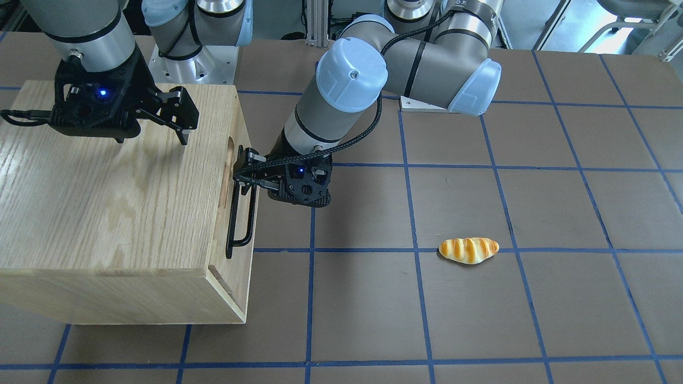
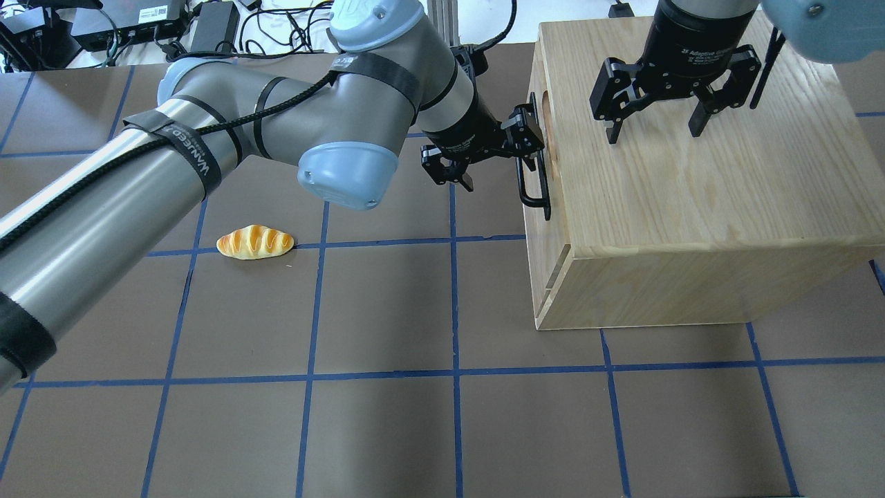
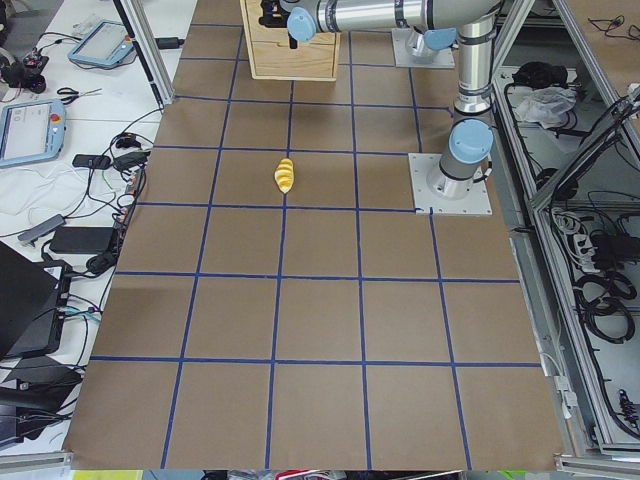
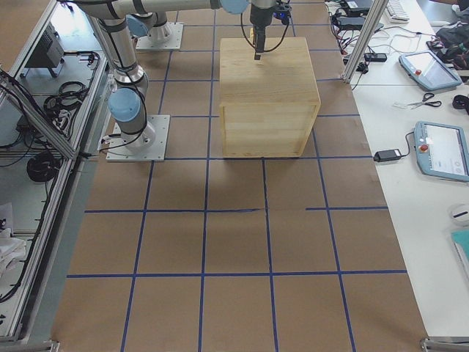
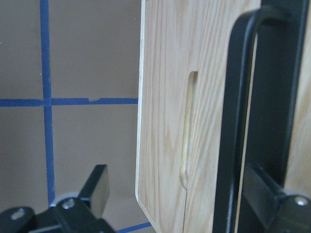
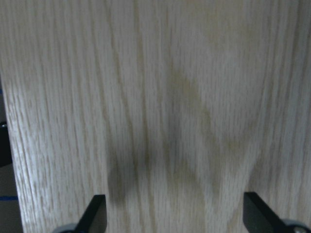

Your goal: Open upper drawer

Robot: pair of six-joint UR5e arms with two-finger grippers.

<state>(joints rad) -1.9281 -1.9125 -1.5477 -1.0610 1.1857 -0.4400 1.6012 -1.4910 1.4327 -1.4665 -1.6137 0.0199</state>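
The upper drawer (image 2: 553, 228) is a pale wood front on the oak cabinet (image 2: 691, 207), flush with its body. It has an oblong slot (image 2: 546, 104) and a long black bar handle (image 2: 536, 181). My left gripper (image 2: 501, 176) is open at the handle. In the left wrist view the handle (image 5: 233, 121) stands between my fingers, close to the right-hand one (image 5: 265, 194), against the drawer front (image 5: 165, 121). My right gripper (image 2: 653, 135) is open and empty, pointing down just over the cabinet top (image 6: 160, 97). In the front view, both the left gripper (image 1: 280, 191) and the right gripper (image 1: 152, 140) show.
A toy bread roll (image 2: 254, 242) lies on the brown table with blue tape lines (image 2: 387, 360), to the left of the cabinet. It also shows in the front view (image 1: 468, 250). My left arm (image 2: 207, 152) stretches across the table's left half.
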